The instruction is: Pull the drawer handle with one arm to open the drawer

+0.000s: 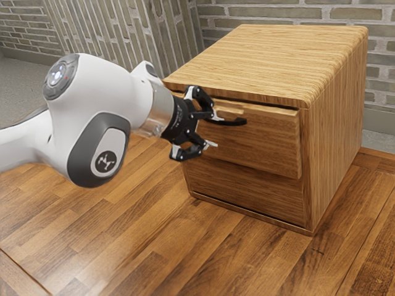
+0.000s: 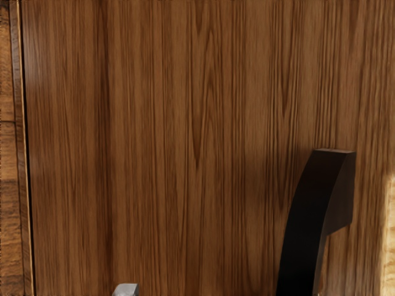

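**Entry 1: gripper** [image 1: 213, 131]. Black, on the 1 arm. Fingers spread wide, one above the other, pinching nothing. Sits close against the left end of the upper drawer front [image 1: 265, 139].

**Entry 2: drawer handle** [image 1: 229, 121]. Black bar, mounted high on that front, in a wooden cabinet [image 1: 333, 123] of 2 drawers. Runs level along the front. Lies toward the exterior view's right of the gripper, at the height of the upper finger [image 1: 208, 115] rather than midway in the gap. Contact not decidable. In the wrist view, stands off to one side of the hand, not centred under it.

**Judgement.** Calls for a shift rightward along the front and slightly upward, to bracket the bar across its long axis, before closing and pulling away from the cabinet. Upper drawer front seemingly a little proud of the lower front [image 1: 247, 185]; opening barely begun at most.
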Robot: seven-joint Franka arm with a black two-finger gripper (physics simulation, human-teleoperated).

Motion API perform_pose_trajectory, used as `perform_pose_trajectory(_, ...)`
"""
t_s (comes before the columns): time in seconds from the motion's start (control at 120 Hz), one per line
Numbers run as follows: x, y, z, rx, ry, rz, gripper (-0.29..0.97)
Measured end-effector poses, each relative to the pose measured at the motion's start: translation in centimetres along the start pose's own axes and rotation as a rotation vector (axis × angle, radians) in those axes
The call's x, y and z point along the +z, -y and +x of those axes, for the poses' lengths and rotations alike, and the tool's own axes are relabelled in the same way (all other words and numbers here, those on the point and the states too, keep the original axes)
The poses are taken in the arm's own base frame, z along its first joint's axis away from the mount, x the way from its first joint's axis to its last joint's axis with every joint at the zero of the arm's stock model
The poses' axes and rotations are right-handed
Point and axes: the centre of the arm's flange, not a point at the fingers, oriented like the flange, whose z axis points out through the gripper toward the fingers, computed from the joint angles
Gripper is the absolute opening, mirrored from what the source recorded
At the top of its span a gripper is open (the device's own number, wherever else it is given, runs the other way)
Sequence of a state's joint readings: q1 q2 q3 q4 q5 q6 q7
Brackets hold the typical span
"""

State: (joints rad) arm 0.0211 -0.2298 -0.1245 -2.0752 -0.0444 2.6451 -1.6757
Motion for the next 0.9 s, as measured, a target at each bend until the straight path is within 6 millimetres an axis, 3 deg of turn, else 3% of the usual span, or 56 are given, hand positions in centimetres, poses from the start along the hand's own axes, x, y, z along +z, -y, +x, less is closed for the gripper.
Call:
perform_pose_trajectory(0.125,-1.3,-0.1,-0.1,0.003,-0.001,-0.003,0.03)
perform_pose_trajectory(0.283,-1.9,0.5,-0.2,0.007,-0.005,0.006,-0.05)
perform_pose_trajectory(0.9,-5.0,3.1,-0.9,0.018,-0.009,0.002,-0.1)
